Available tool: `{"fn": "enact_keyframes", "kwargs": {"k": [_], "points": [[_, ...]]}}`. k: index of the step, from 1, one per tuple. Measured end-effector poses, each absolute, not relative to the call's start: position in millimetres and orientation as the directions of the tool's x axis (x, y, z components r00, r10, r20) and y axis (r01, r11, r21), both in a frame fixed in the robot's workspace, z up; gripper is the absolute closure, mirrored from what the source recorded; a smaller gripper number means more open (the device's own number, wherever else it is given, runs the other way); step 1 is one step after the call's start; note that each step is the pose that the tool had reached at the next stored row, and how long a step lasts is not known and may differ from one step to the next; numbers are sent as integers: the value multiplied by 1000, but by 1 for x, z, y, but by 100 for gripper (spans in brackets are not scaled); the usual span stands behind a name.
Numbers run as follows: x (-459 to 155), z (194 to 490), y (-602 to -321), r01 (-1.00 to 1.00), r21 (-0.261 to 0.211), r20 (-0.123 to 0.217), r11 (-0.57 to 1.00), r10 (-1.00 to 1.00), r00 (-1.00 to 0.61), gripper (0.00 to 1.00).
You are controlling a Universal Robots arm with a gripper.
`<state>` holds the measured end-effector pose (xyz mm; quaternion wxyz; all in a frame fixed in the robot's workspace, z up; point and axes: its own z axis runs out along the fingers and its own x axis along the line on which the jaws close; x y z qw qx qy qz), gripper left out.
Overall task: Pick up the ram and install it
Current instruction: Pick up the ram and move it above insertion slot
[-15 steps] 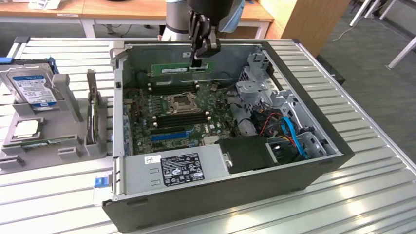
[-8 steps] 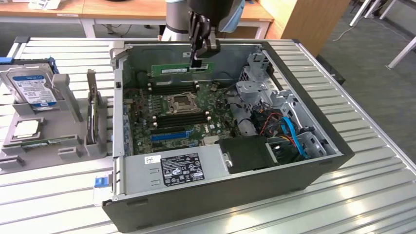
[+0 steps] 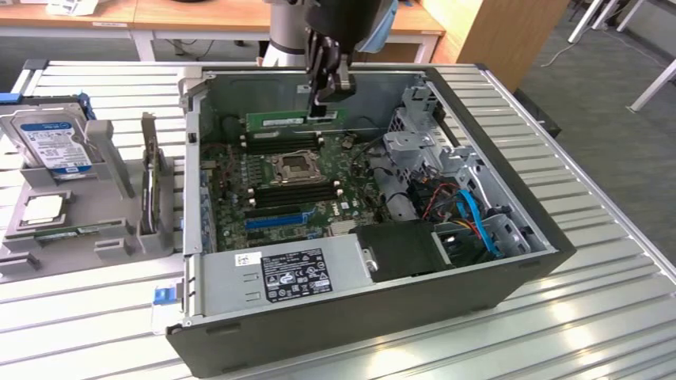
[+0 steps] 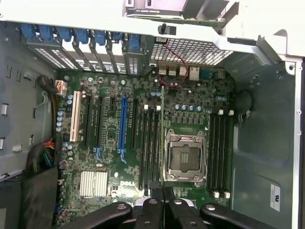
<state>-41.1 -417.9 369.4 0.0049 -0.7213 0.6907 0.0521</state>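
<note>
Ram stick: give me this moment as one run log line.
gripper: shut on ram | ram: held over motherboard inside open computer case | install: not yet seated

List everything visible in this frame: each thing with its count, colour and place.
computer case: one, dark grey, open, on the table
table: one, silver, slatted, under everything
motherboard: one, green, inside the case
processor socket: one, silver, mid-motherboard
power supply: one, silver with a black label, near end of the case
cables: several, blue, case's side at the exterior view's right
holder: one, grey, at the exterior view's left of the case
hard drive: one, silver with a blue label, upright in the holder
expansion card: one, dark, upright in the holder
ram: one, green, held above the motherboard
gripper: one, black, shut on the ram
</note>
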Motion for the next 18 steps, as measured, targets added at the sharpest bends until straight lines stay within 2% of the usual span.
{"fn": "enact_keyframes", "kwargs": {"k": [18], "points": [[-40, 353, -418, -997, 65, -82, -46, -996, 40, 88]]}}
